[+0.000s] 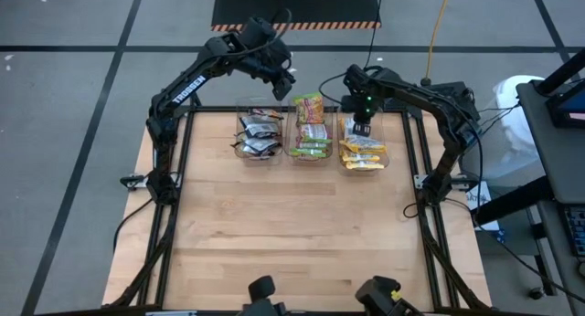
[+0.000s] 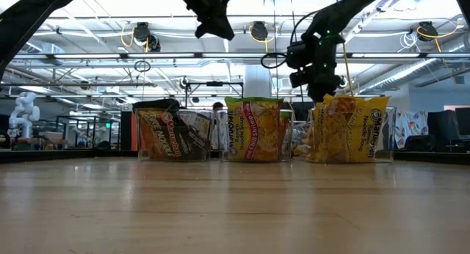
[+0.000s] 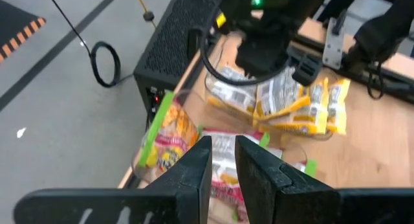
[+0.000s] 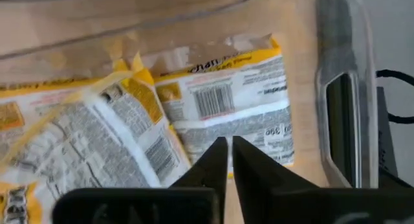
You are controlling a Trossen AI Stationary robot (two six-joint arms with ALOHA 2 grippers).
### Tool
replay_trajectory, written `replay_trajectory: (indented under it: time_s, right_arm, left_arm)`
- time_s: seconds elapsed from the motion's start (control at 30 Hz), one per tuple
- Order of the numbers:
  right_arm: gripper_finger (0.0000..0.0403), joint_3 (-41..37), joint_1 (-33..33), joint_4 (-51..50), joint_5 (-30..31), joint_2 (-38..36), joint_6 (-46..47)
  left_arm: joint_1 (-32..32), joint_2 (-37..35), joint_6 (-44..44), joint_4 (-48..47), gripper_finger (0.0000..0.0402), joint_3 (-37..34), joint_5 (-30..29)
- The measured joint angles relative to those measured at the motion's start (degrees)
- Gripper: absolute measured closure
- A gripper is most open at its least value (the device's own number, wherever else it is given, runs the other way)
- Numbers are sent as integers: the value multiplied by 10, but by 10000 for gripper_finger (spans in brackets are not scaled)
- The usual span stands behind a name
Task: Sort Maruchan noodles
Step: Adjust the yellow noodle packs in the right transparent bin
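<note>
Noodles sit sorted in three clear bins on the table's far side. Taking the middle bin (image 1: 311, 139) as the mark: green packets (image 1: 309, 144) lie in it, and one green packet (image 1: 309, 106) stands tilted against its far rim. Black packets (image 1: 259, 133) fill the bin (image 1: 257, 138) to its left, yellow packets (image 1: 362, 153) the bin (image 1: 364, 152) to its right.

My right pincer (image 1: 362, 129) hangs just over the right-hand bin's far end — fingers (image 4: 213, 160) nearly together with only a slit between, nothing in them, a yellow packet (image 4: 226, 107) lying flat right beneath the tips.

My left pincer (image 1: 284, 86) is raised beyond the middle bin's far-left corner, narrowly parted, empty — the tilted green packet (image 3: 167, 132) lies below it.
</note>
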Motion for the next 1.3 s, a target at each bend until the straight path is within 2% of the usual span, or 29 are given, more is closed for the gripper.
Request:
replay_trajectory:
  time_s: [0.17, 0.37, 0.53, 0.63, 0.8, 0.93, 1.3]
  right_arm:
    - [347, -1, 0, 14, -4, 0, 0]
    - [317, -32, 0, 67, -75, 0, -23]
    - [323, -69, 0, 102, -74, 0, -29]
    - [328, -88, 0, 129, -46, 0, -37]
    - [330, -110, -1, 186, -41, 0, -40]
    - [330, -125, 0, 224, -16, 0, -38]
    - [330, -135, -8, 233, -2, 44, -50]
  left_arm:
    - [0, 0, 14, -32, 328, 0, 0]
    - [0, 0, 15, -46, 328, 0, 0]
    - [0, 0, 15, -46, 328, 0, 0]
    - [0, 0, 18, -46, 328, 0, 0]
    - [0, 0, 15, -46, 328, 0, 0]
    - [-1, 0, 11, -46, 328, 0, 0]
    - [-5, 0, 7, -46, 328, 0, -1]
